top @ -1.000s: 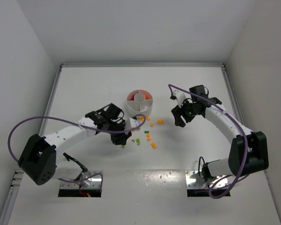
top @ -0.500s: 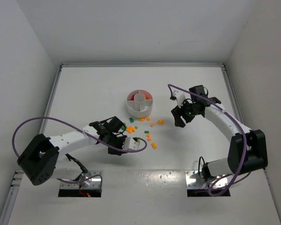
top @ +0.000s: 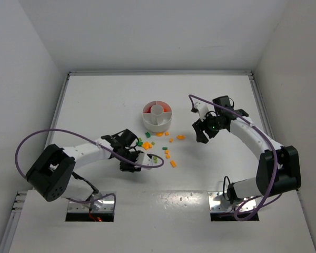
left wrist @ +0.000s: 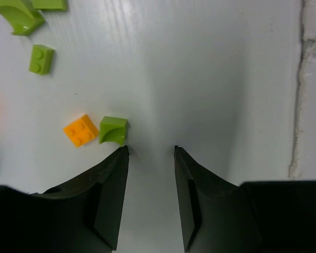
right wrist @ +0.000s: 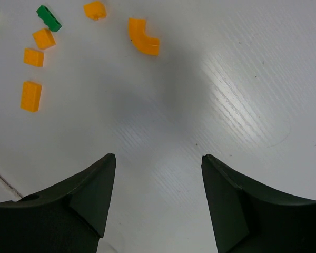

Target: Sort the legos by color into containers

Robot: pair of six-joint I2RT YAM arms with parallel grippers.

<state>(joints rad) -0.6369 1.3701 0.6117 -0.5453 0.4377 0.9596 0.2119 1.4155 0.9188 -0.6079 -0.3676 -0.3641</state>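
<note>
You have nothing to read here. No lettering, number or sign can be made out on the legos (left wrist: pixel 80 129), the dish (top: pixel 158 127) or the table (top: pixel 210 95). The brick studs toward 9 o'clock in the left wrist view show no legible mark.

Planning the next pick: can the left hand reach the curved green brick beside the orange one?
Probably yes: the green brick lies just beyond the open, empty left hand, nothing over it, though the orange brick sits close beside.
</note>
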